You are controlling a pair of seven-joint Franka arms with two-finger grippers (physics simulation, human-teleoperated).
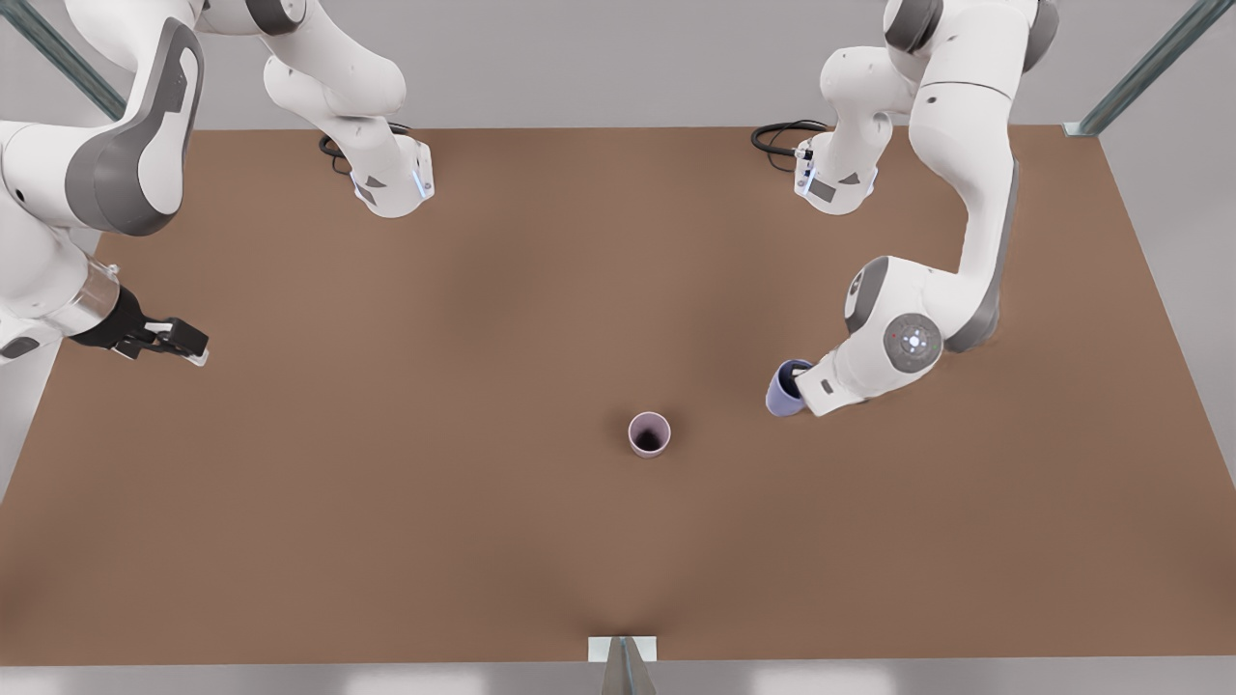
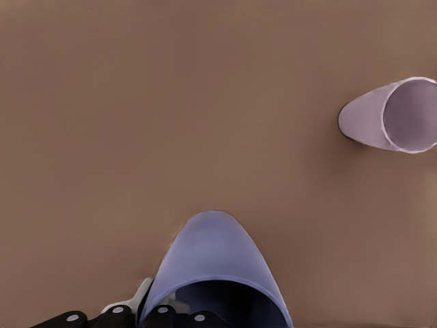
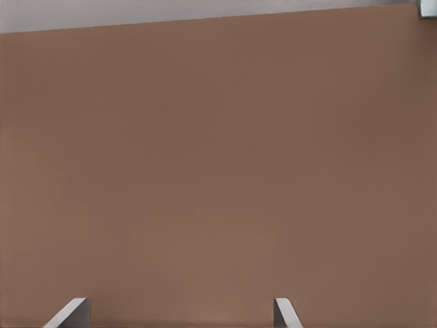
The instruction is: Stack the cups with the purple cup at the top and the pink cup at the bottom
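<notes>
At about nine o'clock on the brown worktop, the right gripper hangs near the front view's left edge, its fingers spread apart over bare surface, waiting. Just below centre, towards six o'clock, the pink cup stands upright with its dark mouth up. At about three o'clock from it, the left gripper is clamped on the rim of the purple cup, which is tilted, well apart from the pink cup.
</notes>
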